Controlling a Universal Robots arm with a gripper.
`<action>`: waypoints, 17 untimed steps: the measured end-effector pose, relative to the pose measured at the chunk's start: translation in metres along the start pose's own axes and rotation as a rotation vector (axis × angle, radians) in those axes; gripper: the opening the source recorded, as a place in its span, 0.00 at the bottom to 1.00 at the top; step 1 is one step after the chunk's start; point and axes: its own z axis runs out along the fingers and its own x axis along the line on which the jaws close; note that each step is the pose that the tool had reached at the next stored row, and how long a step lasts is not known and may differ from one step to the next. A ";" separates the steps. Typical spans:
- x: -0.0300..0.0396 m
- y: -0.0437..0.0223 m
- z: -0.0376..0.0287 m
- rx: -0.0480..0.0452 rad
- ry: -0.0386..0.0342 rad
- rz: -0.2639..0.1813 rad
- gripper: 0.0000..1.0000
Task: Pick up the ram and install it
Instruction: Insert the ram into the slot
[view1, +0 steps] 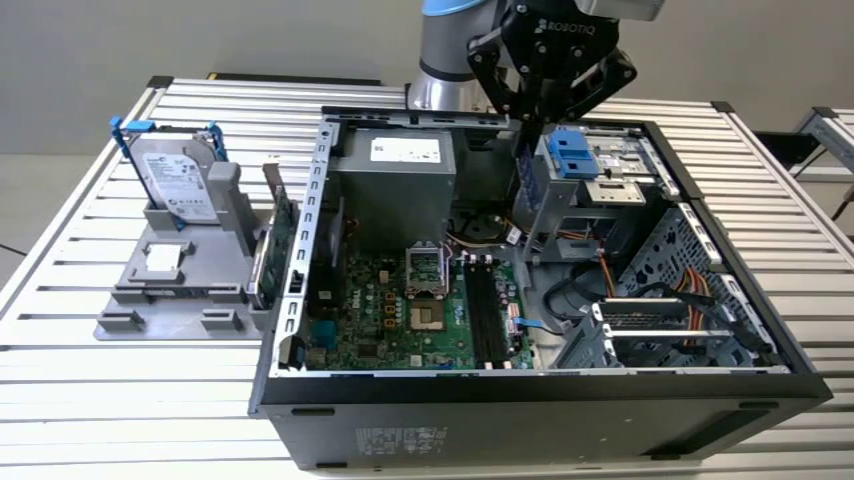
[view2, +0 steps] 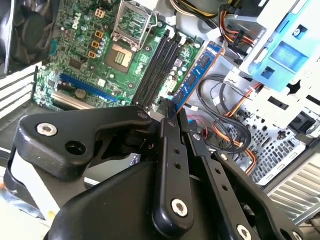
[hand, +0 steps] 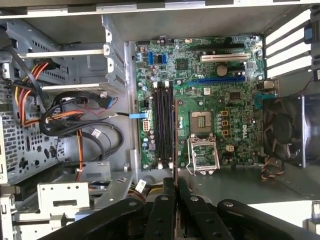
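My gripper (view1: 531, 122) hangs over the open computer case (view1: 534, 385), shut on the ram (view1: 530, 188). The ram is a long blue-green stick gripped near its middle, and it is held about level. In the second wrist view the ram (view2: 201, 69) runs out from the gripper (view2: 172, 114), with its black chips showing. In the first wrist view the ram (hand: 175, 135) shows edge-on as a thin line from the gripper (hand: 175, 184). It lies alongside the black memory slots (hand: 163, 125), above the board and apart from them.
A grey fixture (view1: 167, 290) on the exterior view's left holds a silver hard drive with blue rails (view1: 174, 175) and a green expansion card (view1: 274, 262). Inside the case are a blue drive caddy (view1: 574, 152), loose cables (hand: 75, 125), the CPU socket (hand: 202, 125) and a fan (hand: 282, 130).
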 end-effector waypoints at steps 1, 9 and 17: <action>0.0000 0.0000 0.0000 -0.0002 0.0001 -0.006 0.00; 0.0000 0.0000 0.0000 -0.0012 0.0011 -0.059 0.00; 0.0000 0.0000 0.0000 -0.0021 0.0021 -0.110 0.00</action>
